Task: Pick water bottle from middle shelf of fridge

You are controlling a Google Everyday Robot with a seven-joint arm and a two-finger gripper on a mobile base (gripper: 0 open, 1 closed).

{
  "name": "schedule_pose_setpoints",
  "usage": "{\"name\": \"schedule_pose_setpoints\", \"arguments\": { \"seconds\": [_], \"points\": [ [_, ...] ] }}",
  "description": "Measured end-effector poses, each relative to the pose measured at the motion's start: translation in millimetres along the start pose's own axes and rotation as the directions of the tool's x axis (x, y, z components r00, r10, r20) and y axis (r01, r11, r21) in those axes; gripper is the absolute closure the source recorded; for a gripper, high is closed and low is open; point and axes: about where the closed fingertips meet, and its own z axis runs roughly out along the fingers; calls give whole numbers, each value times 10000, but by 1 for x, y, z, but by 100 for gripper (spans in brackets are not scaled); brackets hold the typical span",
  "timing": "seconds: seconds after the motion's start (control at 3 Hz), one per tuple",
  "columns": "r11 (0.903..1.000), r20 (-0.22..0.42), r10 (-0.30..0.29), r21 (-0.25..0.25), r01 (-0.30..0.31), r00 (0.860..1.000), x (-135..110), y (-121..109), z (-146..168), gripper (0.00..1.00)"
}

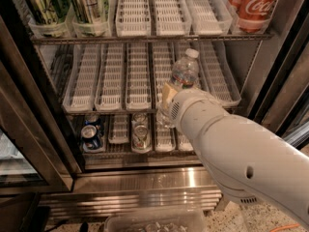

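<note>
The water bottle (pixel 184 73) is a clear ribbed bottle with a white cap. It tilts to the right in front of the middle shelf (pixel 111 76), and its base hangs below the shelf's front edge. My gripper (pixel 170 95) is at the end of the white arm and shut around the bottle's lower body. One pale finger (pixel 167 91) shows on the bottle's left side; the wrist hides the rest. The fridge (pixel 43 129) stands open with its dark frame around the racks.
The top rack holds green cans (pixel 43 6) at the left and red cola cans (pixel 253 6) at the right. Cans (pixel 91 134) stand on the bottom rack. The stainless steel base (pixel 145 182) lies below, with a clear bin (pixel 154 221) at the floor.
</note>
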Motion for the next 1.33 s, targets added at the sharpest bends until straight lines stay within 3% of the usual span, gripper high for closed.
{"name": "schedule_pose_setpoints", "arguments": {
  "seconds": [0.33,0.67,1.0,1.33],
  "points": [
    [9992,-538,-56,-401,34,9985,11,0,-5,100],
    [9938,-1640,-407,-1092,229,9856,42,-7,-22,100],
    [9869,-2034,-424,-1614,92,9782,50,2,-28,100],
    [9829,-2607,-702,-1831,221,9629,81,6,-25,100]
  ]
}}
